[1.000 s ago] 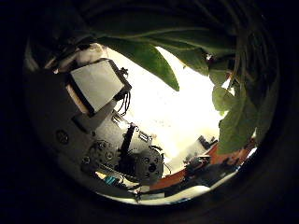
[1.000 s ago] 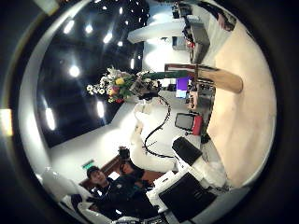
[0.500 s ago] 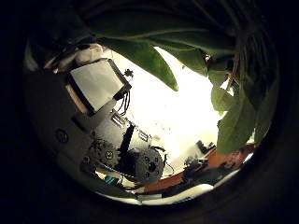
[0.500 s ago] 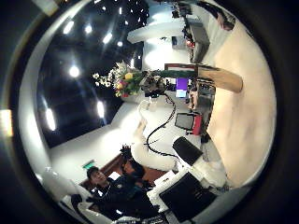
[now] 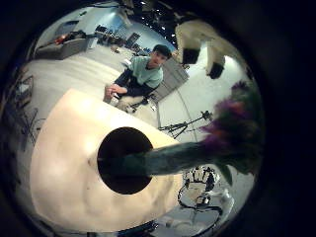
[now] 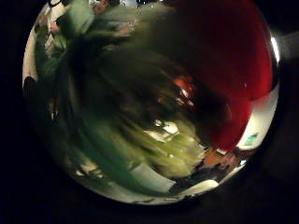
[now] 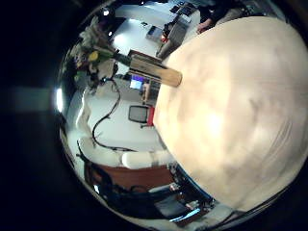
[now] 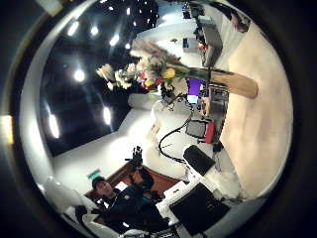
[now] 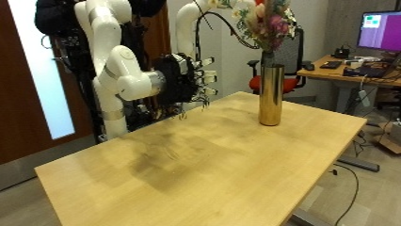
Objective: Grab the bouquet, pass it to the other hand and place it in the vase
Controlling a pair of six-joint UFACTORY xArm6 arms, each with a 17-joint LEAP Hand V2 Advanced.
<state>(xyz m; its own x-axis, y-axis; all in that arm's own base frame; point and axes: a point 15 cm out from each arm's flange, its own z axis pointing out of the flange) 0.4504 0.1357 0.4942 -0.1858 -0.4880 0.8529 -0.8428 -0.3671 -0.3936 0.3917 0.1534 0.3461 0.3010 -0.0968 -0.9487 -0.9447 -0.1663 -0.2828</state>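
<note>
- The bouquet stands with its stems in the tall gold vase on the wooden tabletop.
- The right hand hovers well apart from the vase, fingers relaxed, holding nothing.
- The left hand is behind the flowers; its grip cannot be told.

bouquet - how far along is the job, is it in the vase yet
Pickup and handover look done: the right hand hangs empty, away from the vase. In hand: the bouquet stands upright at the vase's mouth, stems seemingly just inside, with the left hand hidden behind the flowers. Left to do: settle it fully if needed, then let go.
</note>
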